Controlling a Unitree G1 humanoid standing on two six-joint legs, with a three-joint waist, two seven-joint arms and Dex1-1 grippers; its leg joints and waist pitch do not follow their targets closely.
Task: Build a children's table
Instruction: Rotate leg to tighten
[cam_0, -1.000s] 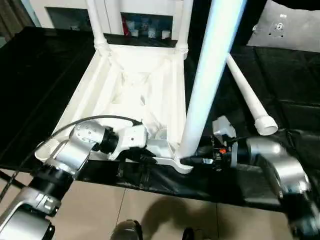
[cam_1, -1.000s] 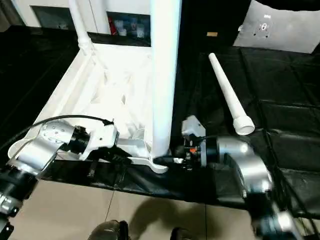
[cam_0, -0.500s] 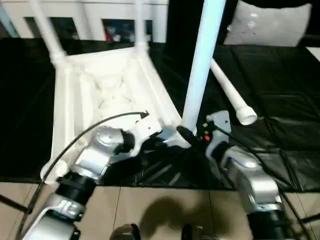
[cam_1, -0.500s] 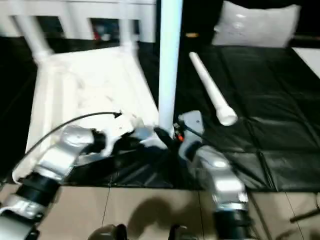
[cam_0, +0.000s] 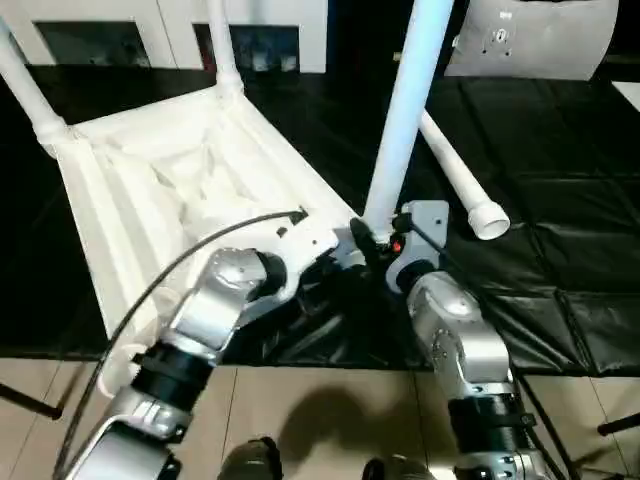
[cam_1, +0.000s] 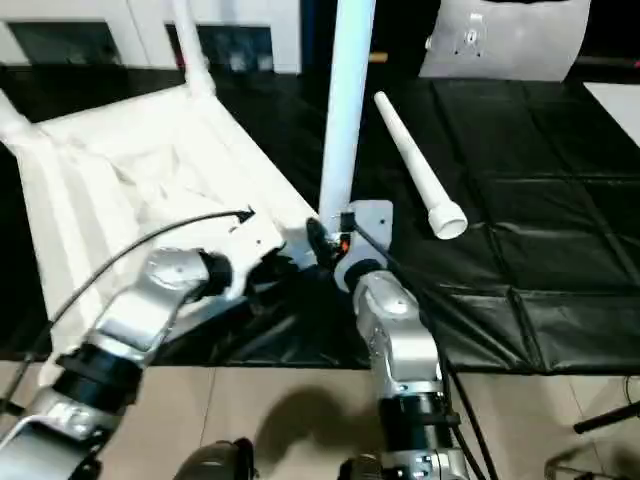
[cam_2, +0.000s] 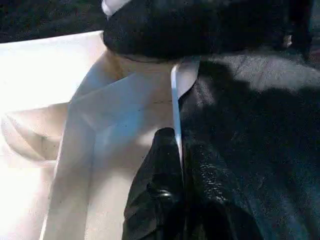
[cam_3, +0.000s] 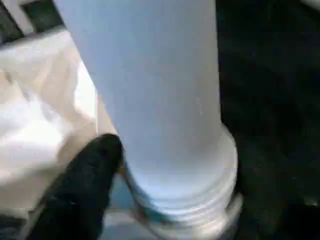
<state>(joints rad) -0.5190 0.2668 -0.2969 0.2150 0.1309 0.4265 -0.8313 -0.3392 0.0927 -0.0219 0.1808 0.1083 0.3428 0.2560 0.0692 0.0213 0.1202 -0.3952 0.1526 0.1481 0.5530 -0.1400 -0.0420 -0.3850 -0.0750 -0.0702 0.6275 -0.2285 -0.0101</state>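
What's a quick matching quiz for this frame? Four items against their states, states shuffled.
Items:
1. table top
2. loose leg
3. near leg
4. left pincer

States:
A. lying flat on the black mat
B. standing upright at the top's near corner
C. upside down, ribbed side up
D. shut on the top's rim

Pairs: 1-C, 2-A, 3-B, 4-D
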